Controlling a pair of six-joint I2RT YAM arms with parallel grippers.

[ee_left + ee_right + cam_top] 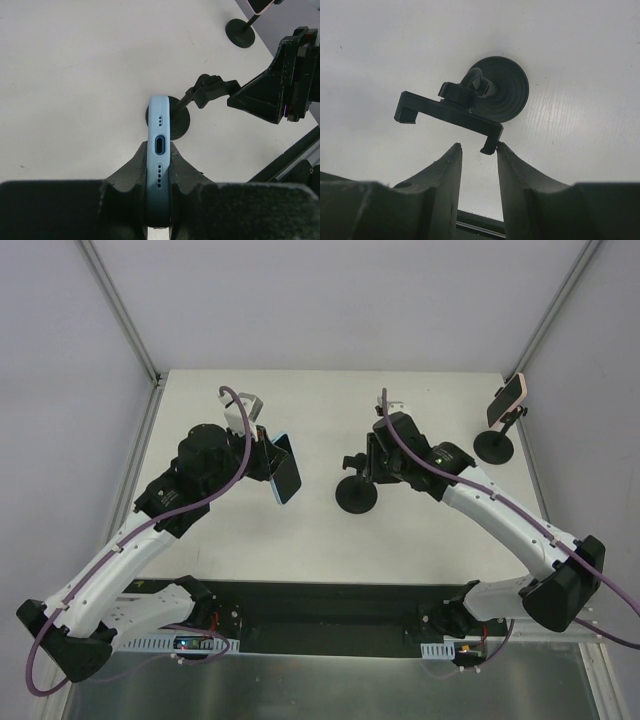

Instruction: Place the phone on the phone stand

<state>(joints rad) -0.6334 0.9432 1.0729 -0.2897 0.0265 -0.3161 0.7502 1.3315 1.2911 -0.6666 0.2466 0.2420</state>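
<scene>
My left gripper (268, 455) is shut on a light blue phone (284, 470) and holds it on edge above the table, left of the stand. In the left wrist view the phone's port end (159, 145) sticks out past my gripper (159, 167), facing the camera. The black phone stand (357, 490) has a round base and an empty cradle bar (445, 111). My right gripper (378, 462) is partly open just right of the cradle. In the right wrist view the gripper (478, 147) sits below the bar, and the right fingertip (501, 148) touches the bar's hooked end.
A second black stand (495, 445) carrying a pink phone (508, 400) is at the far right of the table, also seen in the left wrist view (240, 32). The white table (250, 540) has walls at the back and sides.
</scene>
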